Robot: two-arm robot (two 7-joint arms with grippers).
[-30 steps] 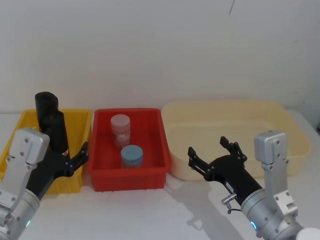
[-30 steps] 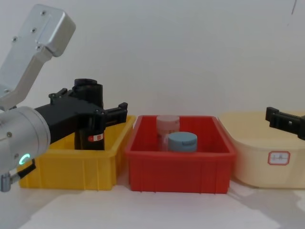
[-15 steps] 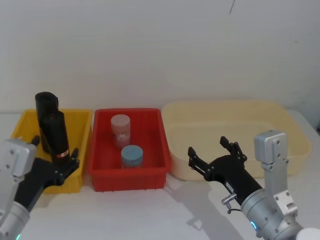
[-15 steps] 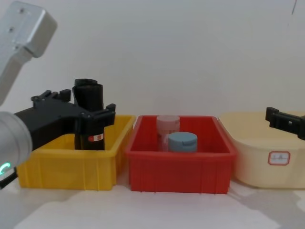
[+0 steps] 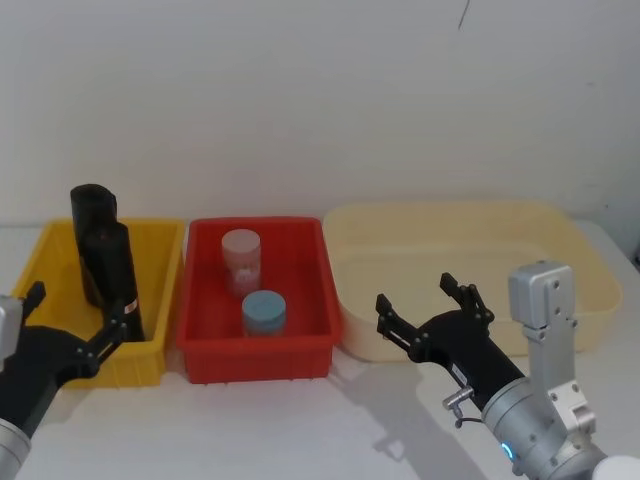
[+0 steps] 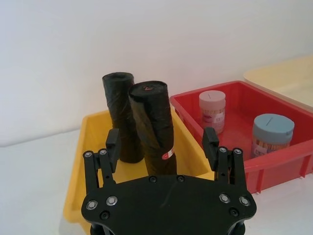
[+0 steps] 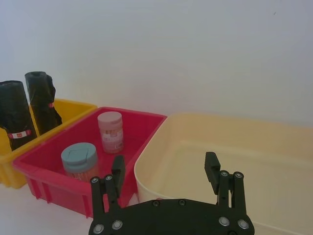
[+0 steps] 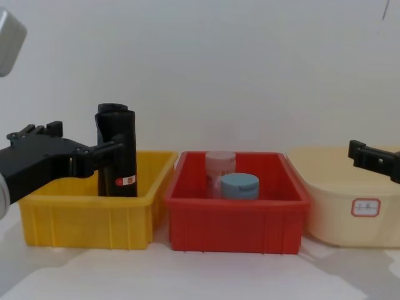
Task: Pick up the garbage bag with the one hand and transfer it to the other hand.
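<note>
The garbage bag [image 5: 113, 275] is a tall black roll with a red-and-white label. It stands upright in the yellow bin [image 5: 150, 362], in front of a second black roll [image 5: 92, 212]. My left gripper [image 5: 72, 318] is open and holds nothing. It sits at the near side of the bin, short of the bag. In the left wrist view the garbage bag [image 6: 154, 126] shows beyond the left gripper [image 6: 162, 141], in line with the gap between its fingers. In the chest view the garbage bag [image 8: 123, 159] rises behind one left fingertip. My right gripper [image 5: 418, 298] hangs open before the cream tub.
A red bin [image 5: 255, 360] in the middle holds a pink-white jar [image 5: 241, 258] and a blue-lidded jar [image 5: 264, 312]. A large cream tub [image 5: 450, 215] stands at the right. A white wall rises close behind the bins.
My left gripper has moved in front of the garbage bag, toward the near left. The bag still stands in the yellow bin. The right arm has not moved.
</note>
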